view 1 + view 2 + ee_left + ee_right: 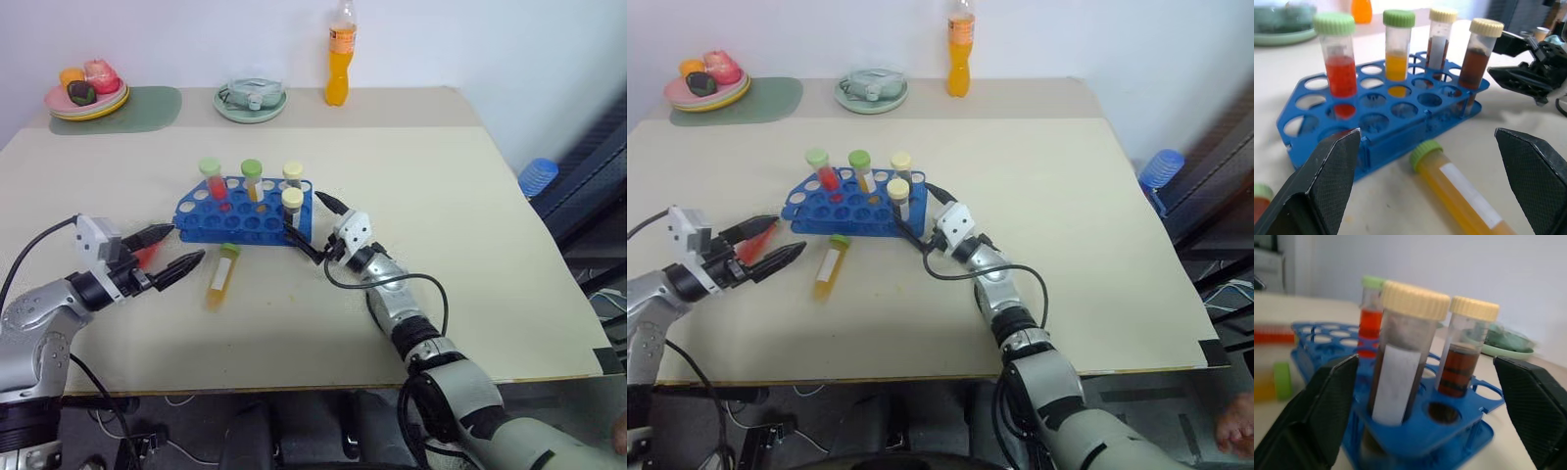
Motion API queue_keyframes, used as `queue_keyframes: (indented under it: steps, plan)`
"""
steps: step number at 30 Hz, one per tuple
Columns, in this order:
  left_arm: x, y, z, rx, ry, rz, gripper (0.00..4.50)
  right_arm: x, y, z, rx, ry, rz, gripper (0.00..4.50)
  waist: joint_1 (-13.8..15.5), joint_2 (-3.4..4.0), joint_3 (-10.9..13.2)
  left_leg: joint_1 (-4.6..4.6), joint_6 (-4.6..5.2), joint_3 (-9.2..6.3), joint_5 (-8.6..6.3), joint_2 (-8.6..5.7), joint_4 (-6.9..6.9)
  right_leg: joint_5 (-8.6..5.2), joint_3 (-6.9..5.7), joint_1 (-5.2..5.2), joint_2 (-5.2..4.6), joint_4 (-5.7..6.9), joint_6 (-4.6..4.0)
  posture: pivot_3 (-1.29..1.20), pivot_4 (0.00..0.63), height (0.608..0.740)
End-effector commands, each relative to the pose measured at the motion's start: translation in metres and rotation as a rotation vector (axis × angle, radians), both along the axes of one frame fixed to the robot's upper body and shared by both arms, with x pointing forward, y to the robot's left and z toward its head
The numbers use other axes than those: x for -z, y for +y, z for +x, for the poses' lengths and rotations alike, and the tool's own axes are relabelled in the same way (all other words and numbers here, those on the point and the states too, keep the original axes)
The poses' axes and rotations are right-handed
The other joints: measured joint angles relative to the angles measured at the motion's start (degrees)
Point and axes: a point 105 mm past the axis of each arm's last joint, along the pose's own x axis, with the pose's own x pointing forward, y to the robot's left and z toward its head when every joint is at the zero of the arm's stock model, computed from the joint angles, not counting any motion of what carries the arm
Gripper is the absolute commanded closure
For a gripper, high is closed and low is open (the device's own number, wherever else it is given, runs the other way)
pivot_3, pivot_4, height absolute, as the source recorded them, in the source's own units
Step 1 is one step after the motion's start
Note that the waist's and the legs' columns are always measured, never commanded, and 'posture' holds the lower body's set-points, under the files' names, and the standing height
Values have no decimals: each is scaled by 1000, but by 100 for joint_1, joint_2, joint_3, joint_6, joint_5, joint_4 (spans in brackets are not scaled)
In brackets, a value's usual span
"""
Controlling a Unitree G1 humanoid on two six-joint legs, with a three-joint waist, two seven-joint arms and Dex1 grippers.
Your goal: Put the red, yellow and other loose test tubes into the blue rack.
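The blue rack (245,217) stands mid-table with several capped tubes upright in it: a red one (213,179), a yellow one (252,178) and two brown ones with cream caps. My right gripper (303,214) is open at the rack's right end, its fingers on either side of the nearer brown tube (1400,372), which stands in a corner hole. A loose yellow tube (222,274) with a green cap lies in front of the rack. A loose red tube (147,257) lies on the table by my open left gripper (186,245), left of the rack.
At the back of the table are a plate of toy food (86,93) on a green mat (147,106), a pale green dish (250,100) and an orange drink bottle (339,59). A blue object (537,176) sits beyond the table's right edge.
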Motion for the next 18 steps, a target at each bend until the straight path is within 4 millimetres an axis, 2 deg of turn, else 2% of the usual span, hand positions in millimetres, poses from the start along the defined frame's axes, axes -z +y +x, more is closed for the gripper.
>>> queue_keyframes:
  steps: [1,3,7,10,14,18]
  plan:
    - [-11,1,-4,-103,8,1,0,0,-16,-16,-48,-26,-132,30,18,2,-52,0,1,0,0,0,0,0,0,0,-1,-2,0,0,0,740]
    - [-13,-2,-7,-151,48,-11,0,2,-33,-28,-60,-4,-193,30,31,15,-287,-50,-2,-11,0,-6,-5,0,-1,-45,1,13,4,0,0,740]
    - [-17,-10,-13,-214,145,-61,0,-4,-58,-47,-82,29,-270,30,20,11,-360,-45,-9,-5,-3,-4,10,-1,-1,-36,11,-4,6,0,0,740]
    - [-6,-16,-14,-288,413,16,0,-17,-83,-68,-146,60,-332,30,60,6,-376,17,-8,-10,-6,-3,0,-3,-1,21,14,-7,6,0,0,740]
    - [0,-25,-10,-320,571,89,0,-22,-90,-95,-278,113,-370,30,91,-13,-434,15,-6,-18,-6,-7,1,-5,-1,24,17,-10,8,0,0,740]
    - [-2,-38,5,-353,565,80,0,-25,-93,-107,-334,143,-362,30,73,-19,-459,17,-10,-21,-6,-6,0,-6,0,25,24,-12,9,0,0,740]
